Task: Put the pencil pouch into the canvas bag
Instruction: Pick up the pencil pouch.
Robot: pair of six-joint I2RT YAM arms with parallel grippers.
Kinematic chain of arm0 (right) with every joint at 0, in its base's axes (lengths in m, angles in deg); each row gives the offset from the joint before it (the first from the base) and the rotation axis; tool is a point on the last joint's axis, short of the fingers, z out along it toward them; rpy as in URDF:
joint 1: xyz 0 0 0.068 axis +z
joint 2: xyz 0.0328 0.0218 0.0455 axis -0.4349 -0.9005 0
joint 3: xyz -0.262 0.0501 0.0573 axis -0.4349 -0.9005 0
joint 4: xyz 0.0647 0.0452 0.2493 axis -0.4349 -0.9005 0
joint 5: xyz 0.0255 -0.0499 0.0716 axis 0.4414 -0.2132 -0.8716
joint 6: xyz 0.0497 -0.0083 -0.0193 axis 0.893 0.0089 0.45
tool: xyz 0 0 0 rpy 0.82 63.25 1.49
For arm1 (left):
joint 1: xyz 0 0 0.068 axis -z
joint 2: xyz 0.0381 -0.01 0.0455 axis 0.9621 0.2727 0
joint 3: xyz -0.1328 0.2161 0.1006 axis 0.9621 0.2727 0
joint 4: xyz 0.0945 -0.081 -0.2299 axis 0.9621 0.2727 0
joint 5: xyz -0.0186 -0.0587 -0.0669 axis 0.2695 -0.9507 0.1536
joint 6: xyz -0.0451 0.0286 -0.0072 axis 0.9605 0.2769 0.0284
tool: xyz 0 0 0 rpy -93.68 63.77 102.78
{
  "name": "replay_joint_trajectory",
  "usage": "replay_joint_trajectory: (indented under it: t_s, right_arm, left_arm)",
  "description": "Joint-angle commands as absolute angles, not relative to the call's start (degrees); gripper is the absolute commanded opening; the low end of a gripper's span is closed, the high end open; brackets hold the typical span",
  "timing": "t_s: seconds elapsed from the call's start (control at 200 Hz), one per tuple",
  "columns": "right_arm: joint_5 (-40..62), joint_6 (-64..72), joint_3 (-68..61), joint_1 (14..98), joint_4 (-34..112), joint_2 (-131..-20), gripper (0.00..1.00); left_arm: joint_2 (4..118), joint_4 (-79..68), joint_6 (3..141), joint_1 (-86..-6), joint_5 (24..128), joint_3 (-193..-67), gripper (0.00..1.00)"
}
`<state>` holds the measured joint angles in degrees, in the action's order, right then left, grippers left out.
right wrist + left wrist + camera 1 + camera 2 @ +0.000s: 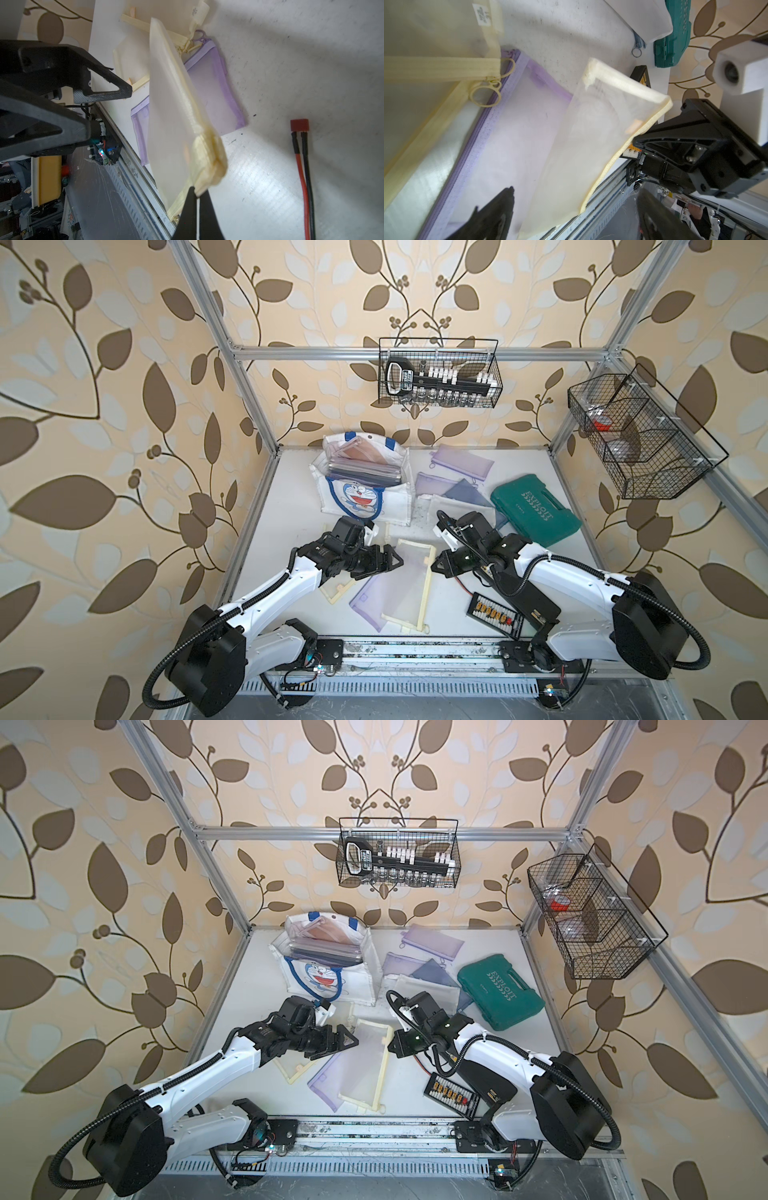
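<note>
Nearest, a purple pouch (370,599) lies flat on the desk (291,506); just beyond it the right end effector (196,192) is clamped tight on the zipper end of the cream mesh pencil pouch (176,124), holding that end raised off the desk; the left end effector (575,191) stands with jaws spread wide at the pouch's opposite edge, gripping nothing; farther back the canvas bag (397,506) sits upright, well apart, other pouches inside it.

Bright even light, warped wide-angle edges, blurry wrist foregrounds
</note>
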<state>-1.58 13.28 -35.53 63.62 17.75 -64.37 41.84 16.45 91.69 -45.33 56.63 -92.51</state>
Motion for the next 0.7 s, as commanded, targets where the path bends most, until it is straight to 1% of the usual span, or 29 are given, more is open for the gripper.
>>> replay_joint_trajectory:
  t_s: [0.0, 0.18, 0.26, 0.52, 0.61, 0.695]
  right_arm:
    - [-2.13, 11.45, -34.84, 63.57, 15.74, -64.80, 0.00]
    - [-2.79, 12.01, -35.66, 63.48, 16.51, -65.76, 0.00]
    - [-3.17, 12.56, -35.78, 63.53, 17.15, -65.84, 0.00]
    - [-3.04, 12.86, -35.91, 63.31, 17.52, -66.31, 0.00]
    - [-3.11, 12.87, -35.94, 63.10, 17.48, -66.32, 0.00]
    - [-3.24, 12.84, -35.68, 62.80, 17.23, -66.43, 0.00]
  left_arm:
    - [42.30, 7.12, 89.88, -45.44, 52.67, -91.42, 0.94]
    - [45.32, -5.71, 94.14, -45.44, 48.51, -87.04, 0.92]
    - [46.54, -9.72, 95.87, -45.35, 47.99, -85.22, 0.89]
    - [47.48, -13.74, 98.02, -44.94, 48.89, -81.42, 0.84]
    - [47.54, -17.44, 99.91, -43.61, 48.41, -79.55, 0.80]
    - [47.17, -20.22, 101.26, -41.77, 48.45, -78.21, 0.79]
